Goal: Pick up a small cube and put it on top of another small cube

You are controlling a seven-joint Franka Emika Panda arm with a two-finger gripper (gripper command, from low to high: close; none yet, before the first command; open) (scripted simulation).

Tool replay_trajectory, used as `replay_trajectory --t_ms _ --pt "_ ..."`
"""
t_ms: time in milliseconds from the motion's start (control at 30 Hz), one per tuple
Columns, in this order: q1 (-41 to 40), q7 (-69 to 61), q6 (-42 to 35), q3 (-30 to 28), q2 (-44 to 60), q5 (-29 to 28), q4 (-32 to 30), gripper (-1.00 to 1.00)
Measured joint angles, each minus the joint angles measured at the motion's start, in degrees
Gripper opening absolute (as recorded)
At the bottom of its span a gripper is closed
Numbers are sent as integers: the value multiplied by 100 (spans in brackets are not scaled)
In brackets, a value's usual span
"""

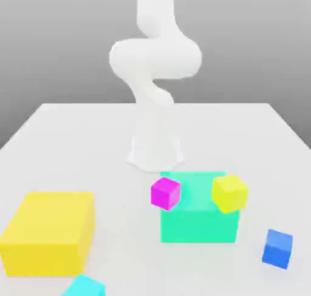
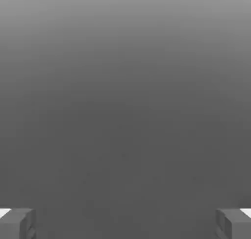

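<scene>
We see the hand [image 2: 125,224] released, its fingers spread wide with nothing between them, so it is free to take a cube. The arm [image 1: 155,58] rises beyond the blocks; we judge that it must first travel to the cyan cube [image 1: 86,287], which sits at the near edge of the exterior view, just in front of the yellow block [image 1: 45,240] and partly cut off.

The yellow cube [image 1: 230,193], our stacking target, appears against the green block [image 1: 199,227], overlapping its upper front edge near the exterior view's right. It looks tilted, as does the magenta cube [image 1: 166,193]; whether either rests on the block or hangs in front, we cannot tell. The blue cube [image 1: 277,249] sits flat on the tabletop [image 1: 127,258]. Such slants suggest to us that the tilted cubes may be unsettled, and the yellow one needs a level top to carry the cyan.
</scene>
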Motion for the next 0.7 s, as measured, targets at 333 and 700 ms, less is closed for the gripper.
replay_trajectory --t_ms 333,700 --pt "-271 371 600 -156 2112 24 52 0" --pt "-589 700 1248 -346 4398 151 108 0"
